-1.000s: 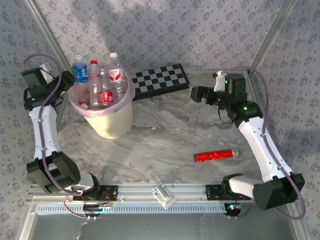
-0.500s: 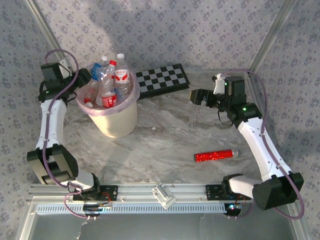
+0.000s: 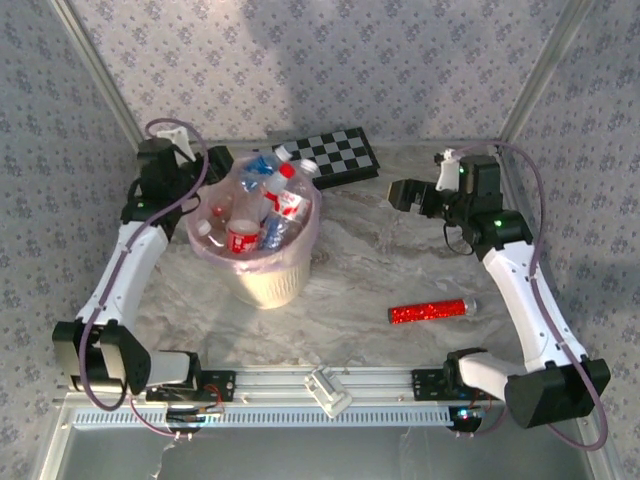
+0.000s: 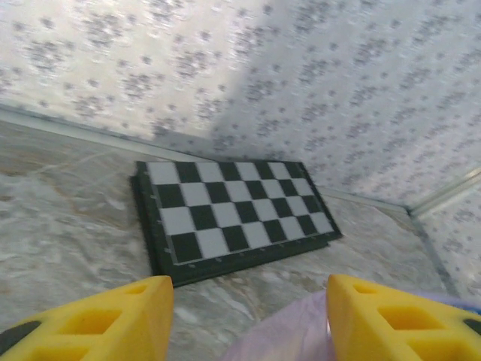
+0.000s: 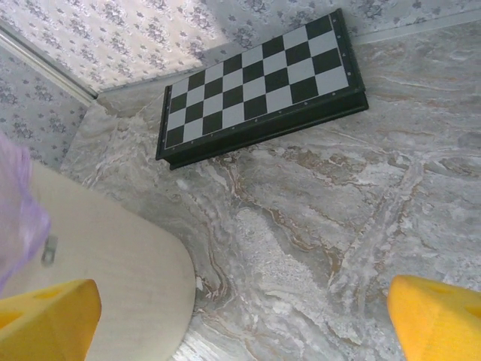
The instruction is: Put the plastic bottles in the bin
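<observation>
Bottles: red/blue labels, text unreadable. My L gripper at bin far-left rim, half-open, grip unclear. R gripper wide open, empty.

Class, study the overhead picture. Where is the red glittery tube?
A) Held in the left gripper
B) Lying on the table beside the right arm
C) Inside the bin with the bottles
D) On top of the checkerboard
B: the red glittery tube lies flat on the table next to the right arm, well apart from the bin and the checkerboard.
</observation>
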